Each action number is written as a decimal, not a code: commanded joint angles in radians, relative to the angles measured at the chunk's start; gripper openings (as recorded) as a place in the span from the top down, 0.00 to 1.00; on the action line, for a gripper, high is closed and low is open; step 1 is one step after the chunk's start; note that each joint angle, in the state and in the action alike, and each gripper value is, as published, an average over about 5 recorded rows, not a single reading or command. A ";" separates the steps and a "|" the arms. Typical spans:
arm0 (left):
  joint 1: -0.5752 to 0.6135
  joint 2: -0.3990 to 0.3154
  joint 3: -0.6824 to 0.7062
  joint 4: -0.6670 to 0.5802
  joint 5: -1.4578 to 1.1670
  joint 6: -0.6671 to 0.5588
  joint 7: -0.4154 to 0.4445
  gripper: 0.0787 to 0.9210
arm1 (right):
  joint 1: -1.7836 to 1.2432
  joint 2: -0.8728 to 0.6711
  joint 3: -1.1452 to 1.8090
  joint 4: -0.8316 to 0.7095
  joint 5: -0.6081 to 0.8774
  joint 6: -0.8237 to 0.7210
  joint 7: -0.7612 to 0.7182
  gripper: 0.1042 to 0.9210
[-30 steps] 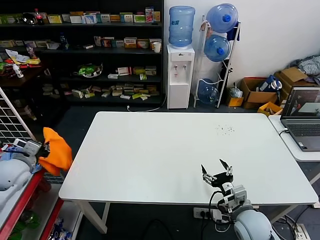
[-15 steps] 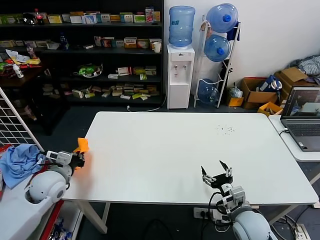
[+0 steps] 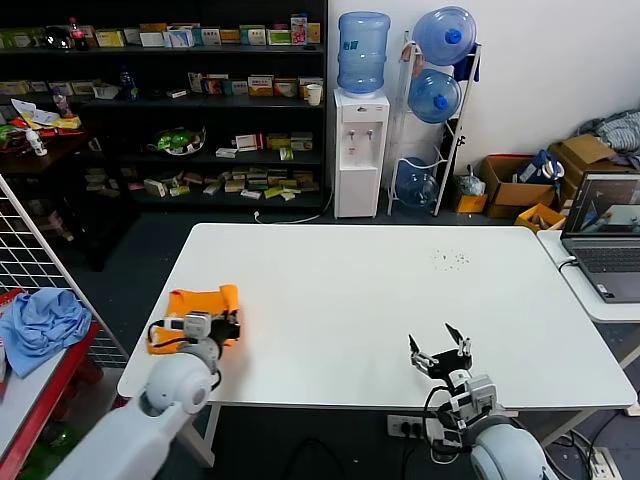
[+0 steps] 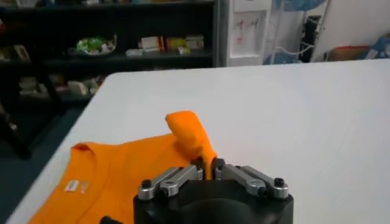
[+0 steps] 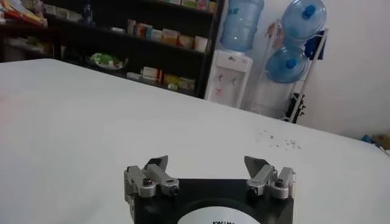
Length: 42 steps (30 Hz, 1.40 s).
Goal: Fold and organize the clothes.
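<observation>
The bright orange T-shirt (image 3: pixel 190 303) lies bunched on the white table (image 3: pixel 380 300) near its front left corner. My left gripper (image 3: pixel 232 325) is shut on a pinched fold of the T-shirt. In the left wrist view the T-shirt (image 4: pixel 122 176) spreads flat with a white neck label, and a raised fold runs into my left gripper (image 4: pixel 208 165). My right gripper (image 3: pixel 440 350) is open and empty above the table's front edge, right of centre. In the right wrist view the right gripper (image 5: pixel 207 167) has its jaws spread wide over bare table.
A light blue cloth (image 3: pixel 40 322) lies on a red-edged cart at the left, beside a wire grid. A laptop (image 3: pixel 603 235) sits on a side table at the right. Shelves, a water dispenser (image 3: pixel 360 150) and bottle rack stand behind.
My left arm has swung from the cart on the left onto the table, carrying the orange T-shirt, which now lies on the front left corner. The right gripper has barely moved.
</observation>
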 commanded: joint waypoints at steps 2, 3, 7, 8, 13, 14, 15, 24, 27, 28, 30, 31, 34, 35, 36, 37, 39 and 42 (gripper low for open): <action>-0.040 -0.484 0.102 0.183 0.126 -0.088 -0.053 0.91 | -0.026 -0.025 0.047 -0.005 0.015 0.023 -0.009 0.12; -0.041 -0.519 0.110 0.202 0.145 -0.099 -0.053 0.91 | -0.034 -0.034 0.057 -0.004 0.020 0.028 -0.012 0.12; -0.049 -0.633 0.125 0.267 0.206 -0.153 -0.044 0.91 | -0.058 -0.063 0.089 -0.002 0.039 0.039 -0.016 0.12; -0.052 -0.650 0.126 0.280 0.212 -0.172 -0.038 0.91 | -0.059 -0.067 0.093 -0.002 0.041 0.038 -0.015 0.12; -0.065 -0.668 0.126 0.335 0.211 -0.299 0.000 0.91 | -0.055 -0.072 0.101 -0.005 0.053 0.025 -0.008 0.12; -0.068 -0.668 0.126 0.342 0.204 -0.324 0.011 0.91 | -0.053 -0.071 0.100 -0.007 0.054 0.024 -0.006 0.12; -0.069 -0.668 0.126 0.346 0.197 -0.346 0.023 0.91 | -0.050 -0.070 0.099 -0.009 0.055 0.023 -0.005 0.12; -0.027 -0.620 0.166 0.244 0.163 -0.458 0.141 0.71 | -0.025 -0.062 0.078 -0.021 0.060 0.017 0.003 0.12; 0.006 -0.517 0.173 0.179 0.234 -0.491 0.187 0.61 | -0.021 -0.063 0.079 -0.024 0.061 0.021 0.001 0.12; 0.022 -0.478 0.165 0.159 0.261 -0.506 0.205 0.57 | -0.021 -0.062 0.083 -0.026 0.060 0.024 0.000 0.12; 0.060 -0.397 0.133 0.128 0.299 -0.530 0.236 0.50 | -0.022 -0.055 0.093 -0.034 0.058 0.032 -0.003 0.12; 0.083 -0.354 0.112 0.113 0.309 -0.537 0.249 0.46 | -0.024 -0.051 0.099 -0.041 0.057 0.036 -0.004 0.12; 0.159 -0.219 0.045 0.069 0.338 -0.554 0.291 0.36 | -0.030 -0.038 0.119 -0.059 0.048 0.054 -0.011 0.12; 0.186 -0.180 0.024 0.057 0.355 -0.563 0.307 0.33 | -0.031 -0.035 0.124 -0.062 0.045 0.060 -0.013 0.12; 0.212 -0.147 0.003 0.047 0.377 -0.574 0.321 0.30 | -0.031 -0.032 0.129 -0.065 0.042 0.067 -0.016 0.12; 0.238 -0.119 -0.017 0.039 0.401 -0.587 0.334 0.26 | -0.030 -0.028 0.133 -0.066 0.040 0.073 -0.017 0.12; 0.279 -0.079 -0.055 0.030 0.468 -0.621 0.355 0.20 | -0.023 -0.019 0.139 -0.069 0.037 0.083 -0.020 0.12; 0.316 -0.045 -0.104 0.019 0.536 -0.657 0.361 0.14 | -0.012 0.001 0.149 -0.070 0.034 0.102 -0.021 0.12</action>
